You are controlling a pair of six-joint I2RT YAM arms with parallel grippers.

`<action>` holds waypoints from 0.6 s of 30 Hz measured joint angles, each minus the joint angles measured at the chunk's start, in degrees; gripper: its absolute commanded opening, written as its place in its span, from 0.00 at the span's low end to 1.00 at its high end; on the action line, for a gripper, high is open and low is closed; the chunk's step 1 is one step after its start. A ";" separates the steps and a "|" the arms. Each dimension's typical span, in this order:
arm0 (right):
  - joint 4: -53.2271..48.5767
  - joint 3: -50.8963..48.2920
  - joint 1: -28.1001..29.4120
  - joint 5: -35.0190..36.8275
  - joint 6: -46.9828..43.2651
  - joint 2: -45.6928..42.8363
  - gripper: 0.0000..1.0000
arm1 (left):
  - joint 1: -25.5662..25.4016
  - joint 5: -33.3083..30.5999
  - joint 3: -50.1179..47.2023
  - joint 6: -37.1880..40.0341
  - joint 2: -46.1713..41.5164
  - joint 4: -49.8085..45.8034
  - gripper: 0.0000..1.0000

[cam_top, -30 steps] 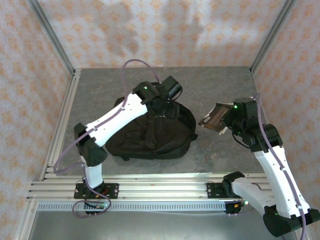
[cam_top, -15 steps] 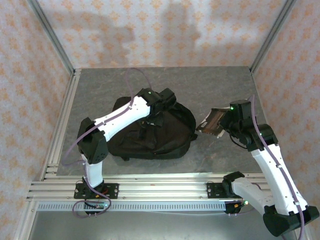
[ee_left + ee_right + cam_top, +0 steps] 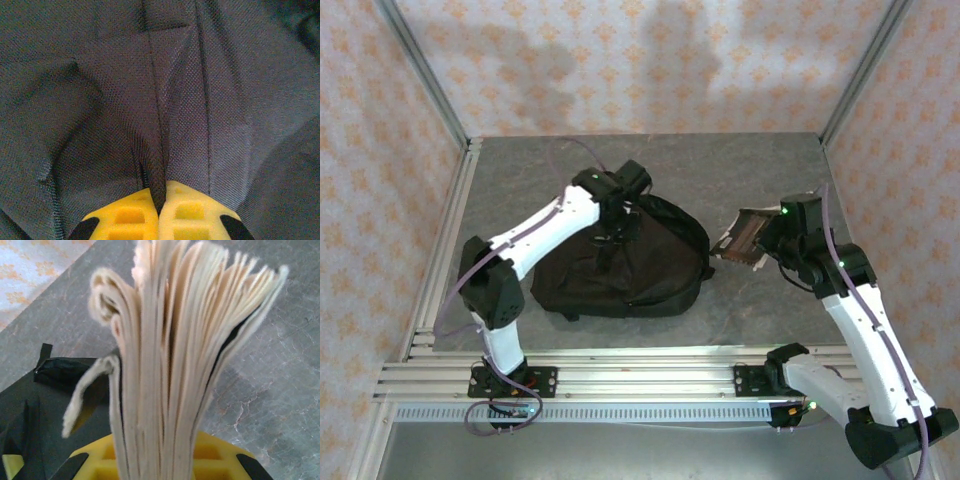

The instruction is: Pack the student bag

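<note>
The student bag, a big black soft backpack, lies flat on the middle of the grey table. My left gripper is down on the bag's far upper part. In the left wrist view it is shut, its yellow pads pinching a raised fold of the bag's black fabric. To the bag's right, my right gripper holds a book above the table, just off the bag's right edge. In the right wrist view the book's cream pages fan out upward between the yellow pads, with the bag at lower left.
The grey stone-look table has bare surface behind and to the right of the bag. An aluminium rail runs along the near edge. Frame posts and patterned walls close in the left, back and right sides.
My left gripper has dropped onto the bag, shifted left, and gone from open to shut on a fold of fabric. The right arm with the book has barely moved.
</note>
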 measured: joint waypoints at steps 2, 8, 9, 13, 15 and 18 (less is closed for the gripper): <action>0.02 1.14 0.00 0.13 -0.02 0.00 0.00 | 1.38 1.36 0.00 0.09 -3.15 0.33 0.00; 0.48 2.71 0.00 -0.46 -0.02 0.42 0.00 | 3.65 4.07 -1.01 0.83 -10.95 0.44 0.00; 0.61 2.71 0.00 -0.81 0.00 0.68 0.00 | 3.98 4.52 -1.55 1.07 -11.74 0.52 0.00; 2.97 2.25 -0.02 -5.09 0.20 1.51 0.00 | 5.46 7.10 -3.80 1.86 -13.46 1.01 0.00; 6.10 1.27 0.00 -9.70 0.94 1.64 0.00 | 5.95 8.63 -4.50 1.92 -13.53 1.53 0.00; 11.37 -0.37 0.07 -16.55 3.02 2.23 0.00 | 6.21 10.71 -5.14 1.90 -13.51 2.60 0.00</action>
